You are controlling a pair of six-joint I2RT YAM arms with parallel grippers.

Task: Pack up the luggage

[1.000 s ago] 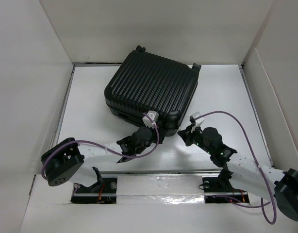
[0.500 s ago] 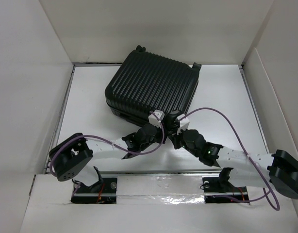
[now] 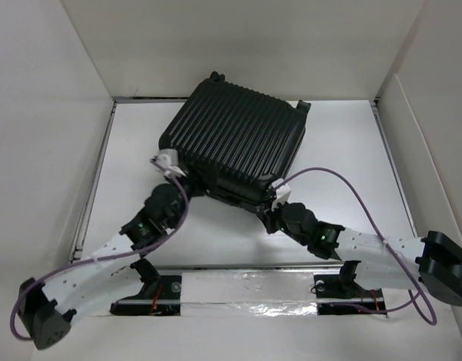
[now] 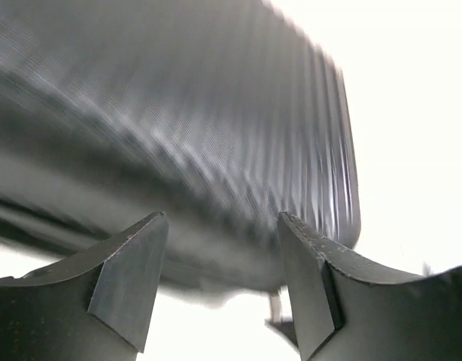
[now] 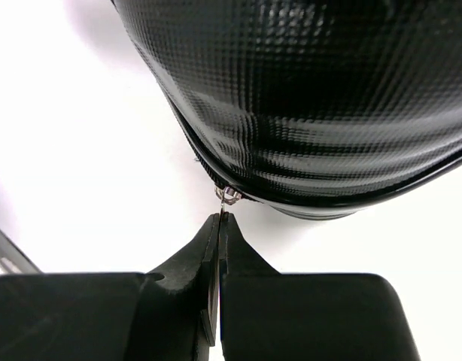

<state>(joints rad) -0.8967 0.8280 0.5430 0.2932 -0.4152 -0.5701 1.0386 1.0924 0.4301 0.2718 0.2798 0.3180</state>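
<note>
1. Right, the black ribbed hard-shell suitcase (image 3: pixel 231 143) lies flat & zipped shut on the white tabletop (image 3: pixel 344 143). It sits toward the far middle, turned at an angle, with its small black wheels (image 3: pixel 303 104) on the far edge.
2. Left gripper (image 3: pixel 173 170) sits at the case's near-left corner. On its wrist cam the two dark fingers (image 4: pixel 129 282) stand wide apart w/ nothing between them. The ribbed shell fills the view just beyond the tips, blurred.
3. Right gripper (image 3: pixel 272 204) is at the near-right corner, level with the zip seam. On its wrist cam the fingers are pressed tight together. The tips meet the small silver metal zip pull (image 5: pixel 229 195), which hangs from the seam under the rounded corner. The pull's thin tab runs into the pinch, so it looks held.
4. Both arms reach in from the near edge, one per near corner, w/ the case's near side between them.
5. Thin purple cables (image 3: pixel 344 180) loop along each arm.
</note>
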